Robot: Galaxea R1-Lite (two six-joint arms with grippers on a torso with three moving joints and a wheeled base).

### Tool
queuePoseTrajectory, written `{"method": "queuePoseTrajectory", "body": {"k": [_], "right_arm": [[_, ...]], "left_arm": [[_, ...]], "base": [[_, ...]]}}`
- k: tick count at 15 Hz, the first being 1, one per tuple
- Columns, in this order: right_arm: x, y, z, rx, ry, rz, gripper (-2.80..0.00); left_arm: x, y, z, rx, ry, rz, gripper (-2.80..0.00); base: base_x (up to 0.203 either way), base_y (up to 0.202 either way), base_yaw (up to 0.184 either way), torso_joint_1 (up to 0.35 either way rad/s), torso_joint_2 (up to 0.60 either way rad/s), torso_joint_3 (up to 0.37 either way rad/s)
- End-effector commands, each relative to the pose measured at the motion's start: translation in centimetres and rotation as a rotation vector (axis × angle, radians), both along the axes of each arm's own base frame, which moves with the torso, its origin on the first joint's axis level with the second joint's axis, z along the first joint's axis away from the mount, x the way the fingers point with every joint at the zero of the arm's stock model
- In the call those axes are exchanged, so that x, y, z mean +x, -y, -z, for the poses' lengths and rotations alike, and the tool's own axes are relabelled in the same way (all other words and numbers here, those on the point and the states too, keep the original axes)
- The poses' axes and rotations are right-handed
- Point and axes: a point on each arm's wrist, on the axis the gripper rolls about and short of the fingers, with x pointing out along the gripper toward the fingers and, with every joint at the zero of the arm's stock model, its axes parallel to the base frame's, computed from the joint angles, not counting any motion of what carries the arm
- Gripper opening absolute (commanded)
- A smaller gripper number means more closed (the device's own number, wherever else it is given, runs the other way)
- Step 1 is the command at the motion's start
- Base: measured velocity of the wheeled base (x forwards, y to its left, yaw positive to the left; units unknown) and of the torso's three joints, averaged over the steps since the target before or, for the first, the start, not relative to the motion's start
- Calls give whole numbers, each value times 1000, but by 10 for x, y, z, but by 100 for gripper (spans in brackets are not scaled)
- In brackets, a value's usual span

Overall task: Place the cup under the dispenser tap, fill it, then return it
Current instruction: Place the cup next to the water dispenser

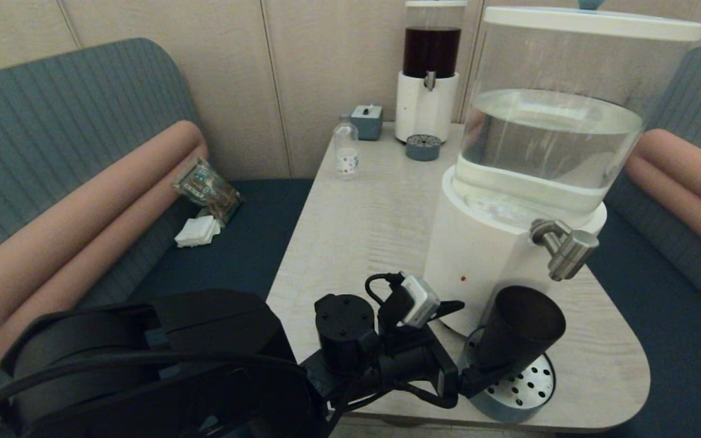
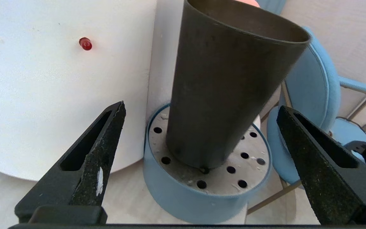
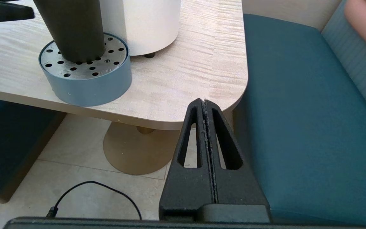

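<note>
- Clearly the risk is a tip: the cup (image 2: 224,86) stands on the perforated drip tray (image 2: 183,194), just below the dispenser tap (image 1: 563,248), and one finger brushing it would topple it.
- Left gripper (image 2: 202,127) reaches low over the surface (image 1: 362,225), jaws wide on either side of the cup, not touching it.
- Right gripper (image 3: 206,105) hangs off the surface's edge, jaws pressed together, empty.
</note>
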Motion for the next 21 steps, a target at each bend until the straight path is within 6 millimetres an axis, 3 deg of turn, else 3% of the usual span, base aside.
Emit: {"method": "queuePoseTrajectory", "body": {"k": [1, 21], "right_arm": [[0, 0, 0, -1, 0, 0, -280], [0, 0, 0, -1, 0, -1, -280]], "left_arm": [[3, 3, 4, -4, 3, 2, 0], [29, 31, 14, -74, 62, -47, 0]], "base": [[0, 0, 0, 0, 0, 0], [0, 0, 0, 0, 0, 0]]}}
